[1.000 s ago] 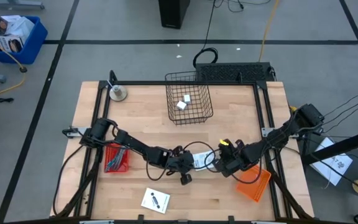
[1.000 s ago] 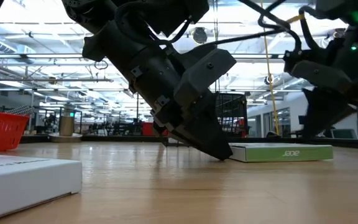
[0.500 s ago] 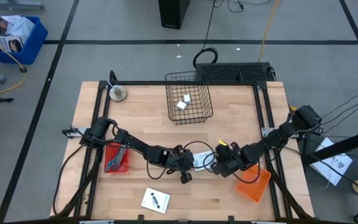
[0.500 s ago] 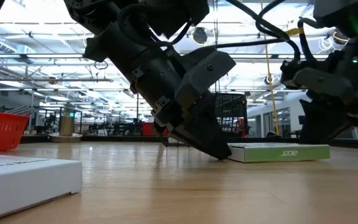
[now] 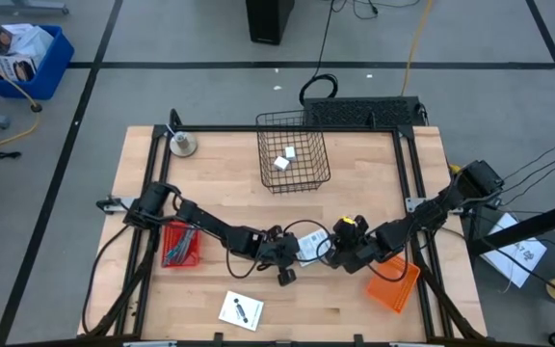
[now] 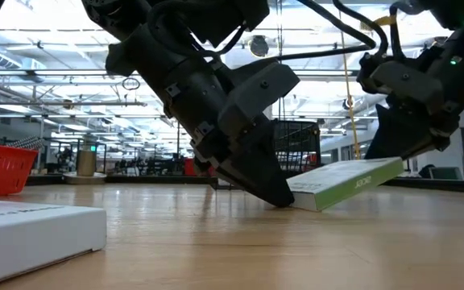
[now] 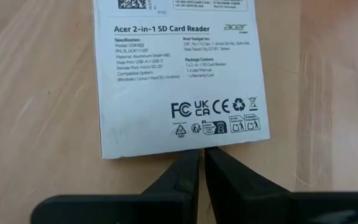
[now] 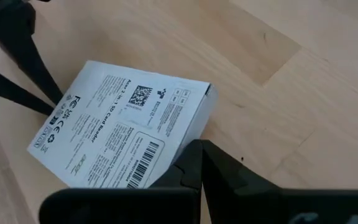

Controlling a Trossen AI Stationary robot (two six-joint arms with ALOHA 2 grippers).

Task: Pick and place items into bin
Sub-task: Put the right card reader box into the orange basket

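Holding two white blocks [image 5: 284,159]: wire bin [image 5: 293,149] | left end effector [image 5: 295,253] near-closed | right end effector [image 5: 333,247] clenched, lifting box [image 5: 310,245]

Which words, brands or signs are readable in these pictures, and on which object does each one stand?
"Acer 2-in-1 SD Card Reader": white box, back panel.
"acer": same panel, and the box's green edge.
"Specification:", "Package Content": same panel.
"FC", "UKCA", "CE": same panel.
Barcode digits, QR code, fine print: too small to read.
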